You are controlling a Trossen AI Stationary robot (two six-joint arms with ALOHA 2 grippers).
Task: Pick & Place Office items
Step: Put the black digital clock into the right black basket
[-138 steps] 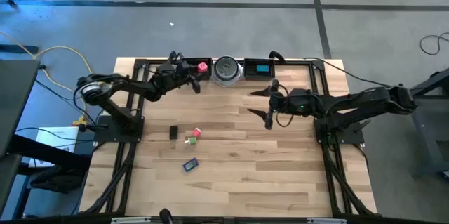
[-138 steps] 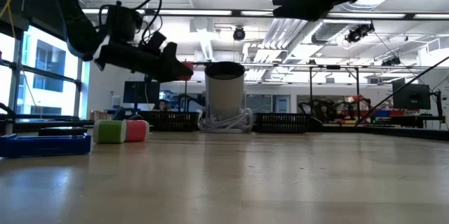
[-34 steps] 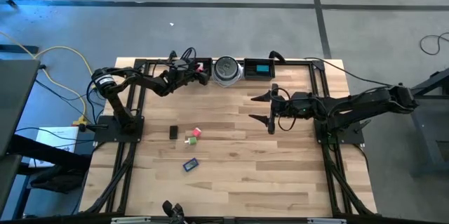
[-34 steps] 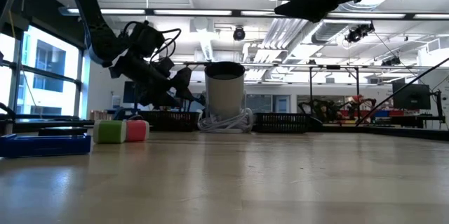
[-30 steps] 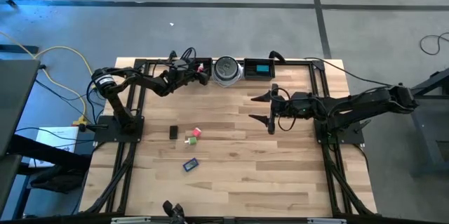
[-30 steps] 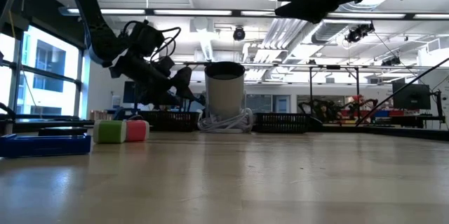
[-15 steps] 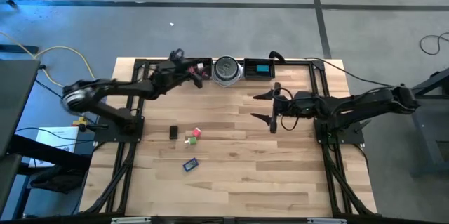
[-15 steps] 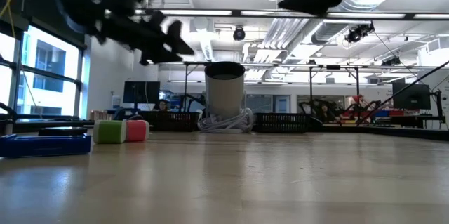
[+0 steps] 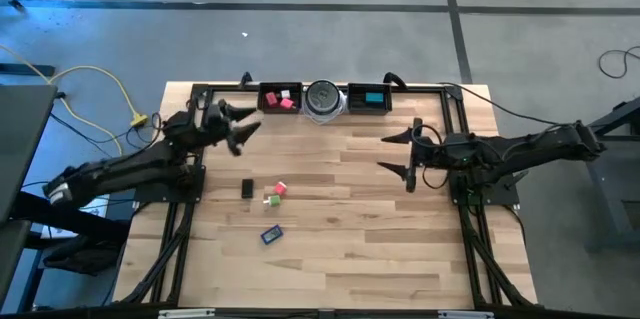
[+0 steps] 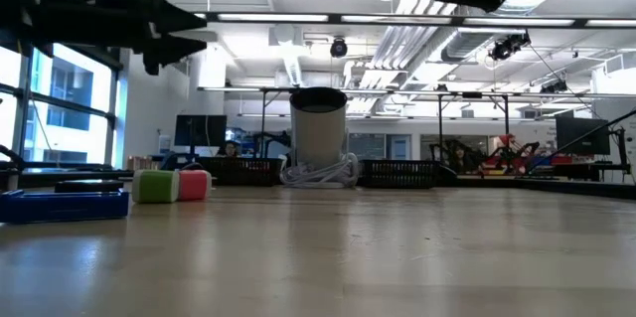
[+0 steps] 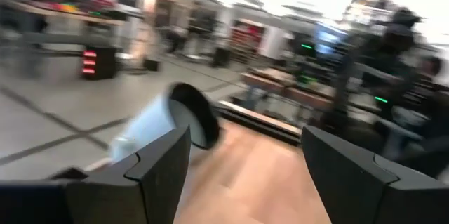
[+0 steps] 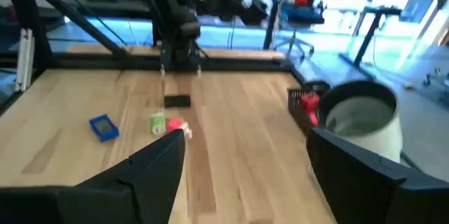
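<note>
The left pincer [image 9: 238, 127] hangs open and empty. The black bar [image 9: 247, 188] lies on the table [image 9: 400, 239] toward 6 o'clock from it, its long side running 12 to 6. The right pincer [image 9: 404, 155], open too, is farther off.

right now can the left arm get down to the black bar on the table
Probably yes: the left end effector hangs open and empty above bare wood, the black bar lies uncovered nearby, and nothing stands between them.
</note>
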